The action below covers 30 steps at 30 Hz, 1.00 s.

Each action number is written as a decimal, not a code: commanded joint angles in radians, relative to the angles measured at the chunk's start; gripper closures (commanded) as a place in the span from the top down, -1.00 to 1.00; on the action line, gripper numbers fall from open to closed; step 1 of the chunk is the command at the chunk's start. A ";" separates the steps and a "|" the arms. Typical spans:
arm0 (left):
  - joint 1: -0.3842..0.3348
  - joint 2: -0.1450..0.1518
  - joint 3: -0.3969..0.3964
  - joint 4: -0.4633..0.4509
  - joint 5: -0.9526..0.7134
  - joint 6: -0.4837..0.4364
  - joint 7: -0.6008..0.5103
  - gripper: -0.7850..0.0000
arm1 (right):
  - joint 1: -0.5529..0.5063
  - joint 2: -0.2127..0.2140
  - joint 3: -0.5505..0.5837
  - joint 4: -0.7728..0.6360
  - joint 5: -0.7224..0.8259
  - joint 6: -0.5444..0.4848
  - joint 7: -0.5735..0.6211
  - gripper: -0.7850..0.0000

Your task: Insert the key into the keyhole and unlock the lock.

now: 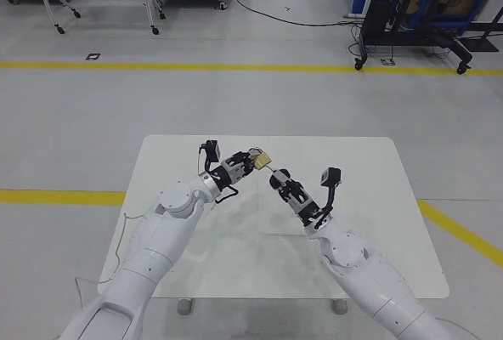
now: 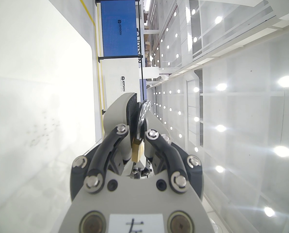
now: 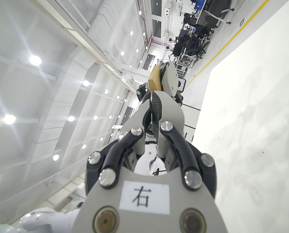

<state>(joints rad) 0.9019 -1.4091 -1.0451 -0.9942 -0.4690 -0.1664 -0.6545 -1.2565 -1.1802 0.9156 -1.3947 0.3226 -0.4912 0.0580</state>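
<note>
Left pincer (image 2: 139, 120) clamped on lock (image 3: 155, 81). Right pincer (image 3: 152, 103) clamped on key (image 3: 150, 95); blade tip touches the lock just ahead of it. We cannot tell whether it is seated. We judge a skewed blade could jam, or twisting could slip the lock.

The top camera sits high on the robot and looks down at the white round-cornered tabletop (image 1: 353, 161) in the middle of the frame, with grey floor (image 1: 64, 110) all around. It is far enough back to see both white arms (image 1: 162, 238). Each wrist camera sits right behind its own hand, very close, and looks along the fingers (image 2: 117, 115) and up at the bright ceiling lights (image 2: 284, 81). One looks past the left hand (image 2: 138, 111), one past the right hand (image 3: 152, 100). All three views share the small gold metal lock (image 1: 262, 159).
</note>
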 commanded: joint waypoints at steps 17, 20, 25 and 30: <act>0.002 -0.004 -0.005 -0.003 0.015 0.005 0.006 -1.00 | -0.006 -0.034 0.022 0.015 -0.084 0.016 -0.091 -1.00; 0.004 -0.005 -0.005 -0.005 0.020 -0.002 0.015 -1.00 | -0.018 -0.042 0.020 0.007 -0.112 0.013 -0.131 -1.00; 0.007 -0.007 -0.005 -0.007 0.030 -0.004 0.027 -1.00 | -0.019 -0.054 0.014 0.009 -0.126 0.025 -0.149 -1.00; 0.007 -0.009 -0.003 -0.007 0.034 0.000 0.028 -1.00 | -0.015 -0.066 0.015 0.014 -0.136 0.037 -0.163 -1.00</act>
<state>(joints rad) 0.9092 -1.4176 -1.0482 -1.0018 -0.4356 -0.1678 -0.6255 -1.2714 -1.2443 0.9294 -1.3808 0.1858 -0.4536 -0.1033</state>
